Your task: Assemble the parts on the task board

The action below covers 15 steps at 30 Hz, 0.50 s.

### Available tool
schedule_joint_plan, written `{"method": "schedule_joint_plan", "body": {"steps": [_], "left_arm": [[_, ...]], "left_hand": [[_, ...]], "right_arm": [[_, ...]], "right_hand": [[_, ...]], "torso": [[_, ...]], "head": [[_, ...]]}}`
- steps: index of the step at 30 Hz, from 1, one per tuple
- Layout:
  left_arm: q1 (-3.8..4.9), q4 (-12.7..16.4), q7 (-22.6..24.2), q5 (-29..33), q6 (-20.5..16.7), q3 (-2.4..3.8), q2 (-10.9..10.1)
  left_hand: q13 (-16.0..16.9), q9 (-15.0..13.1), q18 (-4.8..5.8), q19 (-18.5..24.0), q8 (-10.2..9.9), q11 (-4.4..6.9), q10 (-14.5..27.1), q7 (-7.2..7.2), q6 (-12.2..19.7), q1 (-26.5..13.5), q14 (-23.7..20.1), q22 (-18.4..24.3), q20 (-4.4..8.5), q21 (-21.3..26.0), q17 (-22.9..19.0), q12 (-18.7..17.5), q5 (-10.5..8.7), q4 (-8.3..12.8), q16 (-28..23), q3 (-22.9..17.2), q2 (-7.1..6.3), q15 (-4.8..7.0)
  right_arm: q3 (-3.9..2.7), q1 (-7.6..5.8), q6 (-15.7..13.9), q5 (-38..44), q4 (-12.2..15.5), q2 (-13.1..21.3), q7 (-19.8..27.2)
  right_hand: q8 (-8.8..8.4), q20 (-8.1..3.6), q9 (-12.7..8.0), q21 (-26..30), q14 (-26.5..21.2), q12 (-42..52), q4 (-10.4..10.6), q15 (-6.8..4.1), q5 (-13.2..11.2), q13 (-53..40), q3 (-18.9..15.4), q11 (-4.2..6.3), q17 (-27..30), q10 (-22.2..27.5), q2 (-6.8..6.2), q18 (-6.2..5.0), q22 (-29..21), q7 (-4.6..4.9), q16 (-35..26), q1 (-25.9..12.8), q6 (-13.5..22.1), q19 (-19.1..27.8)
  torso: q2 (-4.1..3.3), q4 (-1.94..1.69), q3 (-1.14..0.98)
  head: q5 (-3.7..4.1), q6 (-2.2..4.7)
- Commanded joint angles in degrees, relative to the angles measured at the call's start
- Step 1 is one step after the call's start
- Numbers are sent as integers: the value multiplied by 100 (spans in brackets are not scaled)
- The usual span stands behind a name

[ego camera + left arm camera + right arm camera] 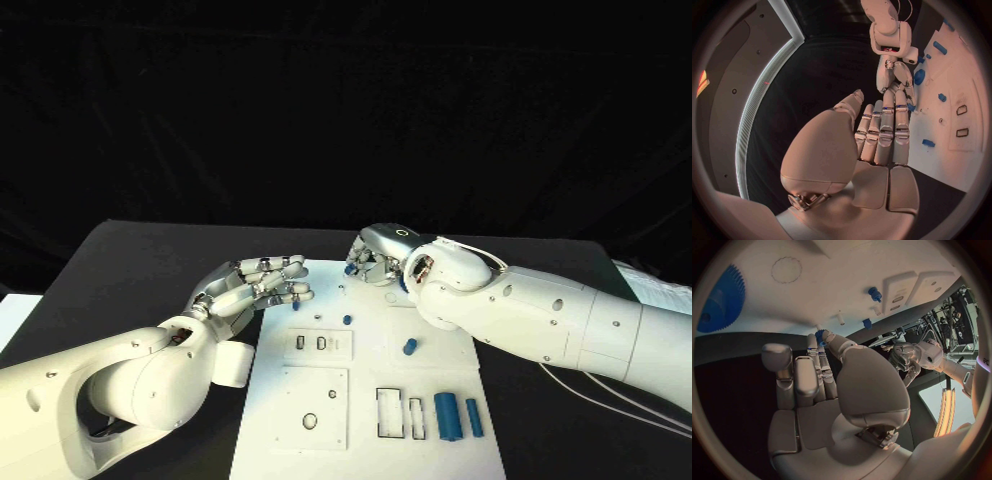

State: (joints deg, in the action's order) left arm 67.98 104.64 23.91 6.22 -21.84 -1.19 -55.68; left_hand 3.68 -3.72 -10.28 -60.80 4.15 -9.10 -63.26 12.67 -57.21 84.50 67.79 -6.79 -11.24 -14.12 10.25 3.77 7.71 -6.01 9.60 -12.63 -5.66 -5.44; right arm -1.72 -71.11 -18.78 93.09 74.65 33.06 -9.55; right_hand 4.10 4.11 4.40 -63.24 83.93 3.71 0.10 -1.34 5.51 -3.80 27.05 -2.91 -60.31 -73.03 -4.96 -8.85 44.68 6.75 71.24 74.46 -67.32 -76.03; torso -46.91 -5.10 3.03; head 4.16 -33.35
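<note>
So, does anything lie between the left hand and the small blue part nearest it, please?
Nothing visible does: the part lies on bare board right beside the left hand, with no other piece between them.

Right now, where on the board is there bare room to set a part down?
Free: the task board's near-left panel, bare apart from two small holes, and the strip between the lone blue part and the two upright blue parts. Crowded: the far edge, where the left hand and right hand are.
</note>
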Motion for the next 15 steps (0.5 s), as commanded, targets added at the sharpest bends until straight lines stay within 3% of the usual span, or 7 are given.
{"method": "schedule_joint_plan", "body": {"steps": [1,15], "left_arm": [[14,23,30,10,132,5,2],[23,33,11,10,156,5,-3]], "left_hand": [[-1,6,10,-22,-35,-2,45,12,20,4,21,7,2,27,7,-26,-19,35,-35,4,4,-11],[-1,5,10,-22,-35,-2,46,12,20,5,21,7,2,27,8,-26,-19,36,-35,4,4,-11]], "right_arm": [[2,3,218,54,-41,-30,-93],[9,3,111,207,-163,-179,-335]], "right_hand": [[26,11,152,-29,210,-20,35,-27,-13,7,6,-33,-4,25,-33,107,5,19,40,-22,-16,16],[-1,23,158,-52,198,-23,104,-14,-2,9,-3,-47,14,65,-71,105,17,32,44,-81,10,39]], "torso": [[-8,-8,8],[-28,-13,16]], "head": [[7,-6],[6,28]]}}
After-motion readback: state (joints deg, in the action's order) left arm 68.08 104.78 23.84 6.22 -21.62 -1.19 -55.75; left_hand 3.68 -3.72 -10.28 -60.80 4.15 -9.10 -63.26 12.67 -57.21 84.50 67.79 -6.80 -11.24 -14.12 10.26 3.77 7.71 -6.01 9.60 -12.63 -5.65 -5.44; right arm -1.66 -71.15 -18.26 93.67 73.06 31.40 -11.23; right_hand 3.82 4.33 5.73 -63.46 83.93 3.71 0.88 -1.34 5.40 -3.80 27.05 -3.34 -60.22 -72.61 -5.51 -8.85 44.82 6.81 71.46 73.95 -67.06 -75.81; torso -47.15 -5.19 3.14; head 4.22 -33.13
